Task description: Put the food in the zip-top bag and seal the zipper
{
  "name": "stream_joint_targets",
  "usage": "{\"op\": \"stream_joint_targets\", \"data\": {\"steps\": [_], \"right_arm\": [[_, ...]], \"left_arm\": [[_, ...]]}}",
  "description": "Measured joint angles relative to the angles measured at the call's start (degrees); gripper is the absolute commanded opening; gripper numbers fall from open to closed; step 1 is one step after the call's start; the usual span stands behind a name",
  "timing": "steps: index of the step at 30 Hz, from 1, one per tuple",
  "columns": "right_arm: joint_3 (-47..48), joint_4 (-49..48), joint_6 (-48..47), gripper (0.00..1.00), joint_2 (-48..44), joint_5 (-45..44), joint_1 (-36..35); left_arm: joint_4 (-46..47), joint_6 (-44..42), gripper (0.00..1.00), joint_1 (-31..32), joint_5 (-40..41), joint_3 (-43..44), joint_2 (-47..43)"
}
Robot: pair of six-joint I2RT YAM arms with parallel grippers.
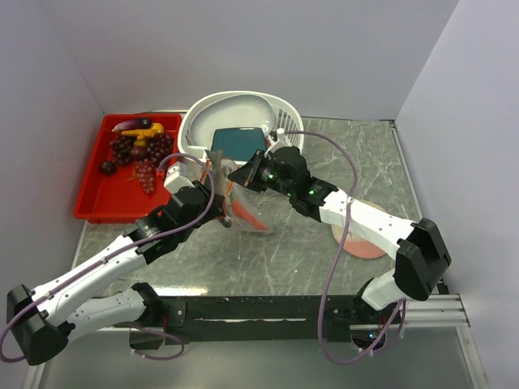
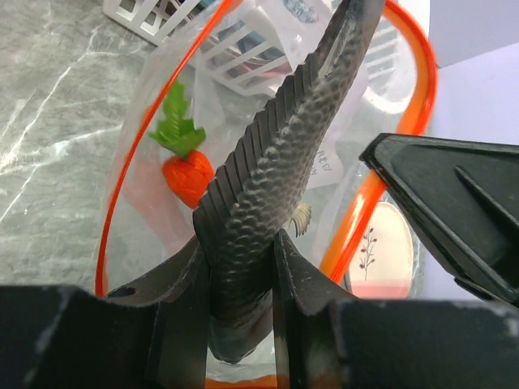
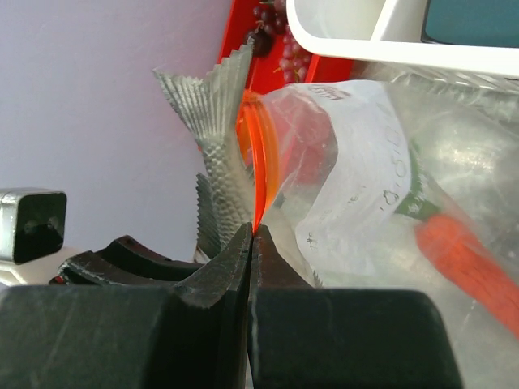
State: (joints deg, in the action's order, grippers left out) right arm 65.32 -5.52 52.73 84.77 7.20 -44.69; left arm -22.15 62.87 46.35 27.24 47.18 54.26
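My left gripper (image 2: 243, 243) is shut on the body of the grey fish (image 2: 276, 162), whose tail sticks up out of the open mouth of the clear zip-top bag (image 3: 357, 162). An orange carrot (image 2: 188, 174) lies inside the bag. The red-orange zipper (image 2: 111, 207) rings the mouth. My right gripper (image 3: 253, 231) is shut on the zipper (image 3: 263, 162) at the rim and holds the mouth up beside the fish (image 3: 215, 105). From above, both grippers meet at the bag (image 1: 243, 212) in the table's middle.
A red tray (image 1: 97, 186) at the back left holds grape bunches (image 1: 142, 150), an eggplant (image 1: 132, 124) and a yellow fruit (image 1: 150, 131). Behind the bag stands a white basket (image 1: 243, 105) with a teal dish (image 1: 239, 142). A pink plate (image 1: 357, 243) lies under the right arm.
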Motion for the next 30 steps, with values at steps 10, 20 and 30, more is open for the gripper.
{"op": "stream_joint_targets", "data": {"steps": [10,20,30], "right_arm": [[0.0,-0.81,0.37,0.0,-0.72,0.17,0.07],[-0.09,-0.81,0.37,0.0,-2.91,-0.04,0.59],[-0.11,1.51,-0.35,0.0,-3.8,-0.15,0.74]], "left_arm": [[0.07,-2.19,0.8,0.0,-0.17,3.5,6.19],[-3.06,-6.67,0.54,-0.02,0.44,10.01,6.56],[-12.94,-7.56,0.55,-0.28,7.13,12.0,-1.25]]}}
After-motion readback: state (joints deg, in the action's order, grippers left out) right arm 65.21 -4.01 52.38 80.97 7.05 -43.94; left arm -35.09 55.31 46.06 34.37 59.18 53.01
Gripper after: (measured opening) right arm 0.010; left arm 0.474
